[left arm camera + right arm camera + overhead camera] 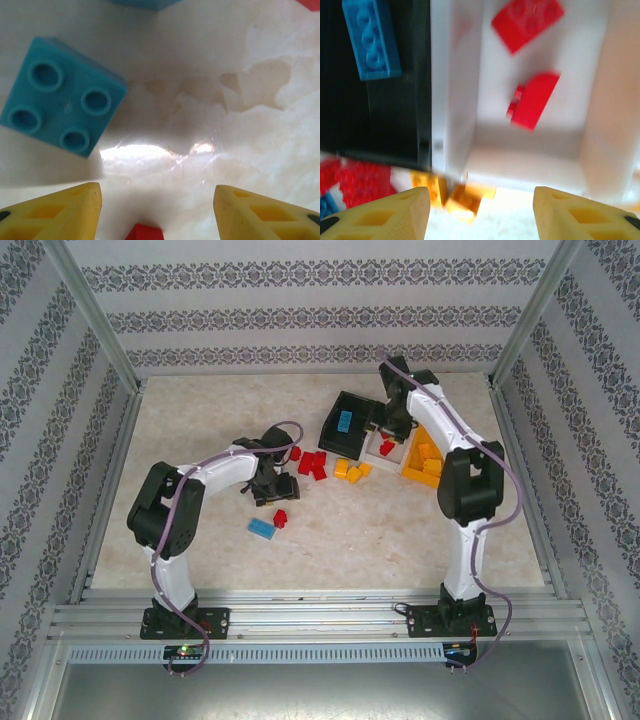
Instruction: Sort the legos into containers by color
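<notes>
Right gripper gapes above white bin containing 2 red legos.

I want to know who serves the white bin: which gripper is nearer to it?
Right. The right gripper hangs over the white bin; the left gripper is well away, low beside a loose blue brick.

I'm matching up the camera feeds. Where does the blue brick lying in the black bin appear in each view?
Top external: the blue brick lies right of centre, inside the black bin.
Right wrist: the blue brick is at the top left, on the black bin's floor.
Left wrist: faces a different, square light blue brick on the table.
Shared landmark: the white bin beside the black bin.
</notes>
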You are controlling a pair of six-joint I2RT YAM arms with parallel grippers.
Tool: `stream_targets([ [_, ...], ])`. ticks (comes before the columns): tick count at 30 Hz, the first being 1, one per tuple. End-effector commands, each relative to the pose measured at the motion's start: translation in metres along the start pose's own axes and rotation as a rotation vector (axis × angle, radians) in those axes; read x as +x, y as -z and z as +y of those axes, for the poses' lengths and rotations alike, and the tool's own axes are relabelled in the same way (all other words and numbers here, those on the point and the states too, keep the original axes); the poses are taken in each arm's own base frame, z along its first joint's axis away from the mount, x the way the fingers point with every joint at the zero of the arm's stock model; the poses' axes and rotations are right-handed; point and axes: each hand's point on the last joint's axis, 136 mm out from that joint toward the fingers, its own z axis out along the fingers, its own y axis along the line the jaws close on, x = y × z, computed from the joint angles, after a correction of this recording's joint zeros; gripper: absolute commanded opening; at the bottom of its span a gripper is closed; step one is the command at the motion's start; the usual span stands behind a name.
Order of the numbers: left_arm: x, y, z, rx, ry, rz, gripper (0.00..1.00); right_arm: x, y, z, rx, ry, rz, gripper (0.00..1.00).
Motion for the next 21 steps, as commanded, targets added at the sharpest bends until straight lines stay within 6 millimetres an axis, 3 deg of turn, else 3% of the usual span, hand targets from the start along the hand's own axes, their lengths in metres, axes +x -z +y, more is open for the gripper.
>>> stream_targets([
  [1, 0.013, 0.023, -0.006, 0.032, -0.050, -0.003, 0.62, 0.034, 0.022, 0.006, -0.048, 0.014, -0.001, 0.58],
  [3, 0.021, 0.023, -0.005, 0.025, -0.071, 0.026, 0.61, 0.054, 0.017, 0.000, -0.068, -0.014, 0.034, 0.58],
  [7, 0.038, 0.019, -0.007, -0.001, -0.134, 0.075, 0.61, 0.074, 0.012, -0.013, -0.052, -0.024, 0.056, 0.58],
  [13, 0.055, 0.004, 0.005, -0.074, -0.161, 0.138, 0.58, 0.077, 0.017, -0.018, -0.064, -0.038, 0.042, 0.58],
  [16, 0.057, 0.004, 0.009, -0.093, -0.167, 0.142, 0.46, 0.078, 0.021, -0.021, -0.065, -0.037, 0.034, 0.58],
  [21, 0.064, -0.003, 0.018, -0.144, -0.186, 0.177, 0.45, 0.082, 0.025, -0.031, -0.074, -0.059, 0.029, 0.57],
])
